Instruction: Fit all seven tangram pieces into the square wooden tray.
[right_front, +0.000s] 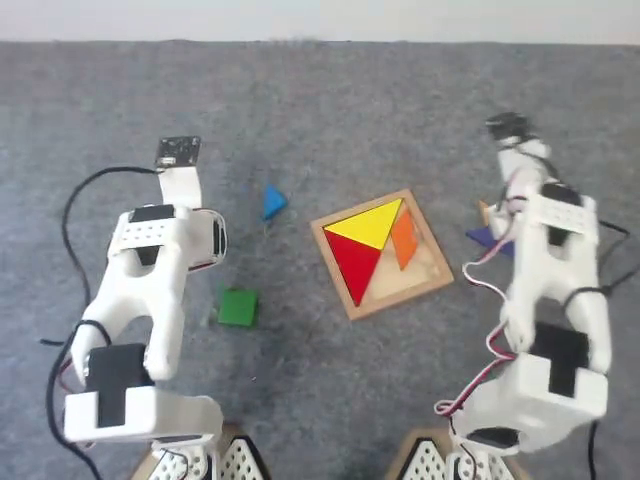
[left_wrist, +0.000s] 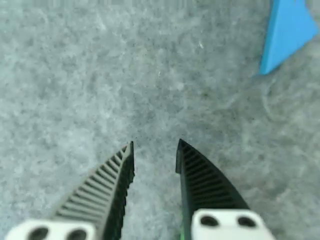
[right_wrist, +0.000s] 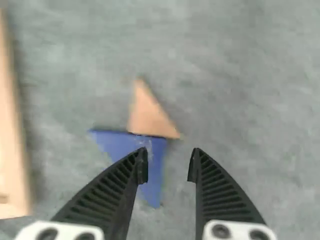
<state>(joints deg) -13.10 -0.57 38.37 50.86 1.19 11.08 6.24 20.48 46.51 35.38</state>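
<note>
1. High view: tray (right_front: 420, 272) sits mid-table on grey carpet (right_front: 300, 110), turned corner-on. Inside it: yellow triangle (right_front: 368, 228), red triangle (right_front: 355, 265) and orange piece (right_front: 403, 240), the rest bare wood. Light blue triangle (right_front: 273, 203) and green square (right_front: 238, 307) lie loose on the carpet between the tray and the left arm (right_front: 150, 270). Dark blue triangle (right_front: 487, 237) and tan triangle (right_front: 483, 211) lie just outside the tray's other side, partly hidden under the right arm (right_front: 550, 260)
2. Left wrist view: left gripper (left_wrist: 155, 149) is over bare carpet, fingers parted by a narrow gap with nothing between them. The light blue triangle (left_wrist: 287, 35) is well apart from the tips, off to one side
3. Right wrist view: right gripper (right_wrist: 168, 156) is part-open and holds nothing, low over the dark blue triangle (right_wrist: 154, 167). One fingertip overlaps that piece, the other is over carpet just beside it. The tan triangle (right_wrist: 147, 115) sits just beyond, its base against the dark blue edge. The tray's wooden rim (right_wrist: 10, 125) is off to the side
</note>
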